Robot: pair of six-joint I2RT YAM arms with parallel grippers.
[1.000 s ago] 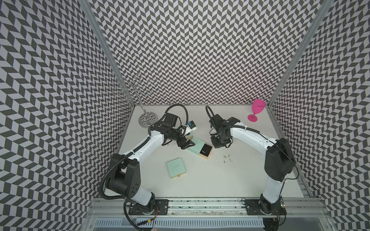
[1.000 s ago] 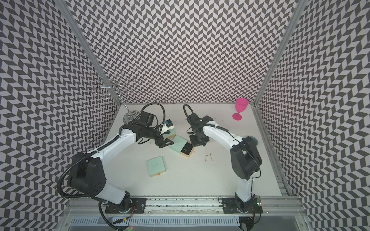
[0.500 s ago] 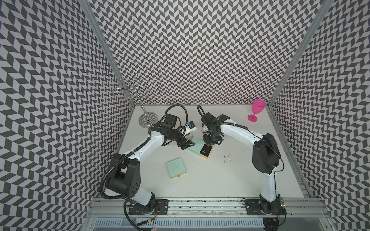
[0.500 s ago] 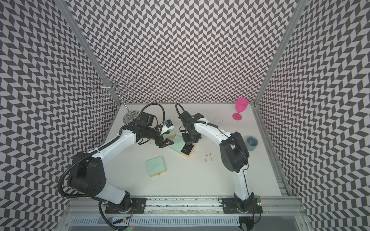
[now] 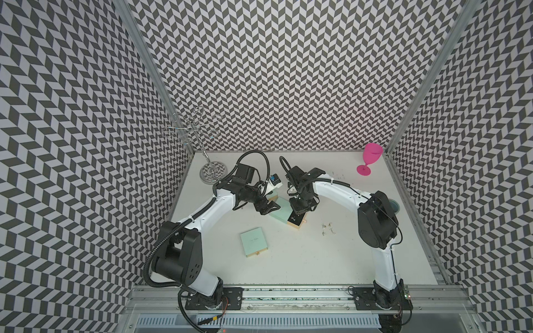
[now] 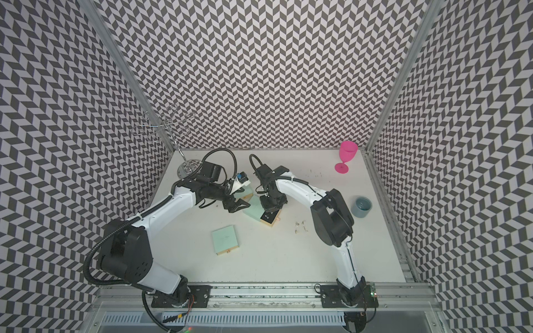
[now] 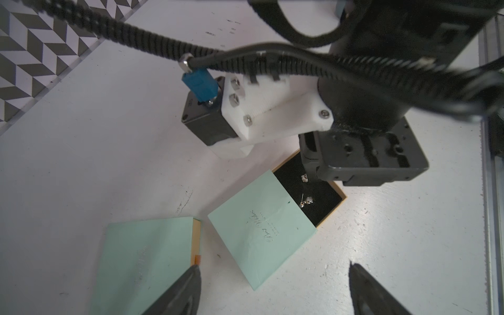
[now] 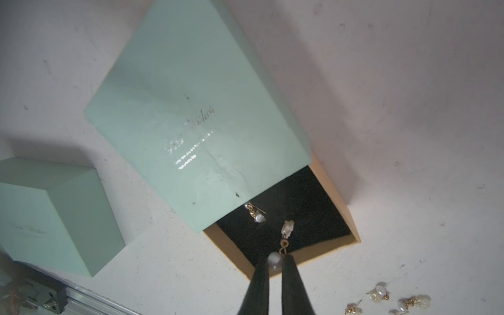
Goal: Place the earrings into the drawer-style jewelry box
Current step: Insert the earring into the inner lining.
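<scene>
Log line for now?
right gripper: shut on held earring over drawer | left gripper: open | inside: one earring | table: loose earrings

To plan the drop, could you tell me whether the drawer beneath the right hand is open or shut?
Open: the drawer juts from its mint sleeve, black lining exposed, with an earring lying inside.

The left arm (image 5: 207, 212) and right arm (image 5: 337, 188) are white tubes with big black joints. A black smooth cable (image 7: 152, 39) ends in a blue plug (image 7: 200, 83). Silver screws (image 7: 234, 98) sit in a white block (image 7: 272, 114). The right gripper (image 8: 275, 260) has thin black fingers (image 8: 257, 289).
</scene>
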